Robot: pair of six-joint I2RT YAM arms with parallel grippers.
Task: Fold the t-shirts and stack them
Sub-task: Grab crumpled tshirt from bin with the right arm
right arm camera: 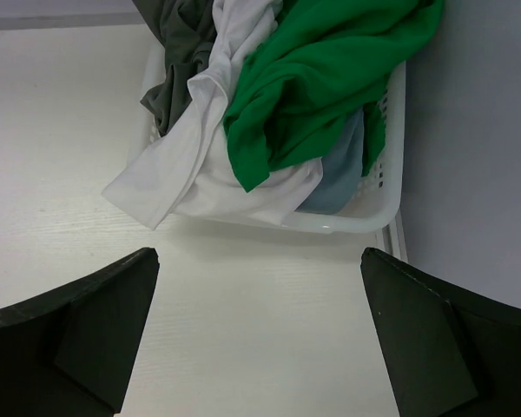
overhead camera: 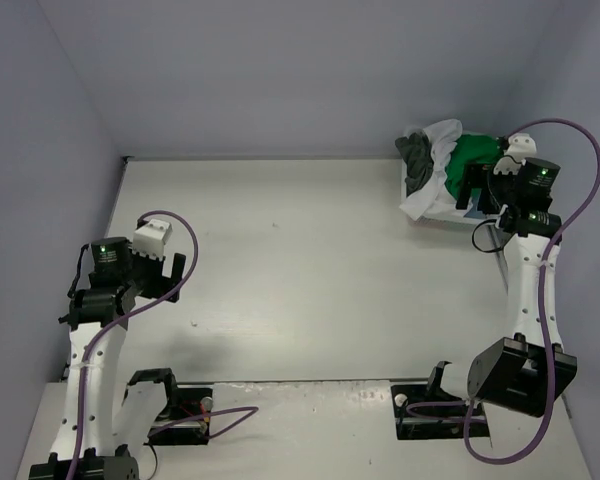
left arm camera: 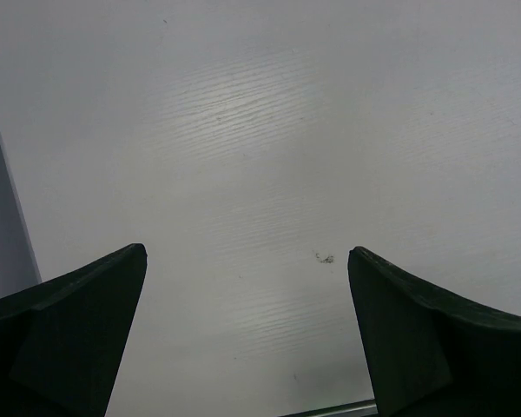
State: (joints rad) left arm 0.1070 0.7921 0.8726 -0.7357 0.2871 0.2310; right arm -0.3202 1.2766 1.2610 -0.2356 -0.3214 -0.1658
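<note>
White tabletop (overhead camera: pixel 280 270) is covered whole by the top view. Left arm (overhead camera: pixel 95 330) is parked near left. Right arm (overhead camera: pixel 525 280) is stretched toward the far right corner. There a white plastic laundry basket (right arm camera: pixel 352 221) is set beside the wall. The t-shirts are heaped in it, unfolded:
- green t-shirt (right arm camera: pixel 321 78) on top
- white t-shirt (right arm camera: pixel 187 174) spilled over the rim onto the tabletop
- dark grey t-shirt (right arm camera: pixel 178 61) at the left side
- light blue-grey t-shirt (right arm camera: pixel 340 165) tucked underneath

The left jaws are spread wide over the tabletop, nothing held. The right jaws are spread wide too, hung just short of the basket, nothing touched.

Step judged: first pick, not yet made. The next move probably calls for the right jaws to be lowered onto a loose edge, likely the white overhang. One shirt is then to be drawn out without the rest being dragged along.

The blue-grey shirt is shown clearly only by the right wrist view. Arm poses are given only by the top view. Tabletop alone is shown by the left wrist view.
</note>
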